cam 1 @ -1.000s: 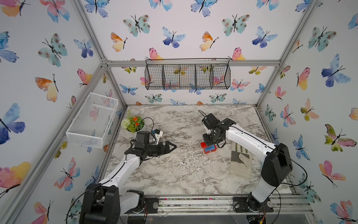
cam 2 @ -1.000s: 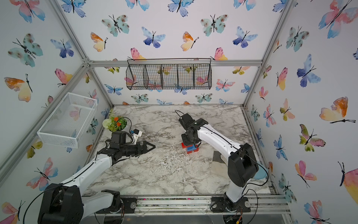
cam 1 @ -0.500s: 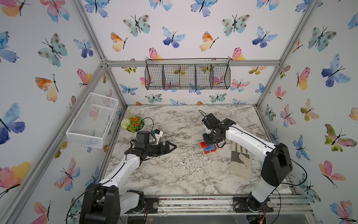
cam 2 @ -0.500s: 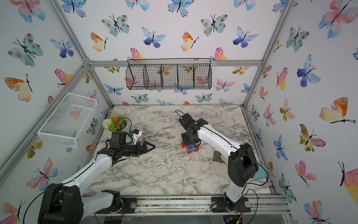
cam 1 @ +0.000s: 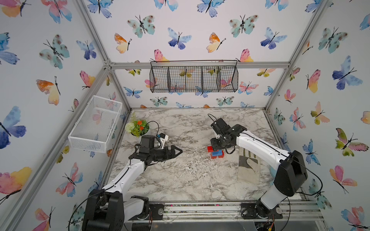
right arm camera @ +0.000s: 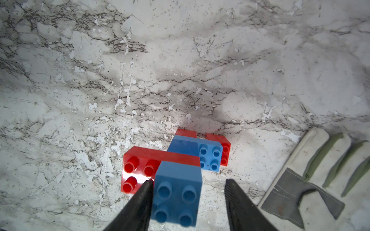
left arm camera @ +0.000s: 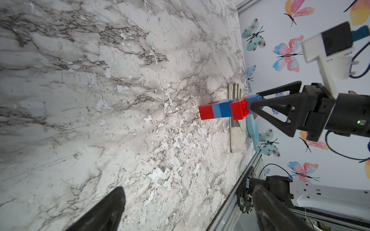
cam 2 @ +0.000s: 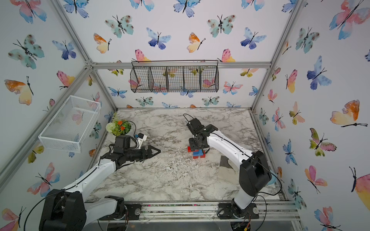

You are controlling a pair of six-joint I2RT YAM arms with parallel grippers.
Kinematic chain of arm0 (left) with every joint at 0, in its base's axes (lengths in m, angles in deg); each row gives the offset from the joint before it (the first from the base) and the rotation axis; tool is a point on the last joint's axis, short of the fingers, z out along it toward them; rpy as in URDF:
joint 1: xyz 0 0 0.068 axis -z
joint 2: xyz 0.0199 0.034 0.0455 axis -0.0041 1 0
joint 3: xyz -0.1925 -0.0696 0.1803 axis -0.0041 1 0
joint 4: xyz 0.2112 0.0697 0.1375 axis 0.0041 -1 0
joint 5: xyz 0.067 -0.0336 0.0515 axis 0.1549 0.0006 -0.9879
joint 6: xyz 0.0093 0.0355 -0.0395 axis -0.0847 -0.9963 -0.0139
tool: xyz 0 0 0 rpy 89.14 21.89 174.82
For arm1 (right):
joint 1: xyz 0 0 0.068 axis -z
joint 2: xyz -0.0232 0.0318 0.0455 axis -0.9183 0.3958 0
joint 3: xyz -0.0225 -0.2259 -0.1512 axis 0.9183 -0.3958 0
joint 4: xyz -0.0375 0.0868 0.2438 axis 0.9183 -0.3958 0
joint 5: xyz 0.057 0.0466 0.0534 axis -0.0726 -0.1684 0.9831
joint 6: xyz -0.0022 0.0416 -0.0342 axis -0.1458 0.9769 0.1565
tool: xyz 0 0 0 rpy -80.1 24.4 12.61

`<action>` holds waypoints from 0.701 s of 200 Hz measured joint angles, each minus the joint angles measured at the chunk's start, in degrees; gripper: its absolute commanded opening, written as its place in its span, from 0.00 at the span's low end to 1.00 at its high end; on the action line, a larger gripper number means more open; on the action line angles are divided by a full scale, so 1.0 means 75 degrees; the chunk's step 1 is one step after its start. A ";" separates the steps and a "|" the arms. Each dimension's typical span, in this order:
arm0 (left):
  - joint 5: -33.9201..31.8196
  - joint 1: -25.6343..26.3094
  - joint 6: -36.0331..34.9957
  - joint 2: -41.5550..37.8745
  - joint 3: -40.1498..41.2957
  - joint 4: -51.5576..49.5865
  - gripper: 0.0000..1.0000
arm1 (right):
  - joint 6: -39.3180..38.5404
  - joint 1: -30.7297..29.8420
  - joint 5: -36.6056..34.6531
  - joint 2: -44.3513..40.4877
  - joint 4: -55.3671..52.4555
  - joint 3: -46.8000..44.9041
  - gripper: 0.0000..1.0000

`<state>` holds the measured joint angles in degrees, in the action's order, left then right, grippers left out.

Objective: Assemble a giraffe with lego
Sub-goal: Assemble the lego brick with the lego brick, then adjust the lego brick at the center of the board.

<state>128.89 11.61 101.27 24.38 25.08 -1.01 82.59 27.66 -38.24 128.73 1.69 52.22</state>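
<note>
1. A pale work glove lies flat by the table's right edge, just nearer than the giraffe and apart from it.
2. The left claw hovers over the left half of the table, released, jaws spread wide and holding nothing, pointing across at the giraffe.
3. The giraffe stands upright right of the table's centre: two red legs, a long blue body roughly parallel to the near edge, and a long red head jutting toward the left edge.
4. A blue square brick sits on the head. The right claw hangs straight over it, released: one finger touches the brick's side, the other stands clear.
5. A small potted plant sits at the left edge, farther back.
6. A black wire basket hangs on the far wall.
</note>
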 measured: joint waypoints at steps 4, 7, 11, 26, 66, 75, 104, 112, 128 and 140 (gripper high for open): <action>0.0000 0.0000 0.0003 0.0000 0.0000 0.0000 0.98 | 0.0000 0.0000 -0.0026 -0.0070 0.0000 -0.0026 0.60; 0.0000 0.0000 0.0000 0.0000 0.0000 0.0000 0.98 | 0.0000 0.0003 -0.0035 -0.0122 0.0000 -0.0047 0.60; 0.0000 0.0000 0.0000 0.0000 0.0000 0.0000 0.98 | 0.0003 0.0003 -0.0052 -0.0189 0.0017 -0.0070 0.60; 0.0000 0.0000 0.0000 0.0000 0.0000 0.0000 0.98 | 0.0003 0.0003 -0.0044 -0.0519 0.0157 -0.0274 0.61; 0.0000 0.0000 0.0000 0.0015 0.0000 0.0000 0.98 | -0.0003 0.0006 0.0268 -0.1582 0.0682 -0.1259 0.63; 0.0000 0.0000 0.0000 0.0017 0.0000 0.0000 0.98 | -0.0003 0.0006 0.0353 -0.1807 0.0871 -0.1545 0.63; -0.0003 0.0000 0.0000 0.0017 0.0000 0.0000 0.98 | -0.0009 0.0006 0.0609 -0.2428 0.1547 -0.2626 0.68; -0.0003 0.0000 0.0003 0.0017 0.0000 0.0000 0.98 | -0.0006 0.0003 0.0685 -0.2550 0.1760 -0.2920 0.69; -0.0003 0.0000 0.0000 0.0017 0.0000 0.0000 0.98 | -0.0009 -0.0038 0.0755 -0.2707 0.2162 -0.3372 0.70; -0.0003 0.0000 0.0000 0.0017 0.0000 0.0000 0.98 | -0.0009 -0.0082 0.0761 -0.2766 0.2477 -0.3646 0.70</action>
<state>128.87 11.61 101.27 24.51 25.08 -1.01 82.52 27.04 -32.54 107.98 20.27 24.88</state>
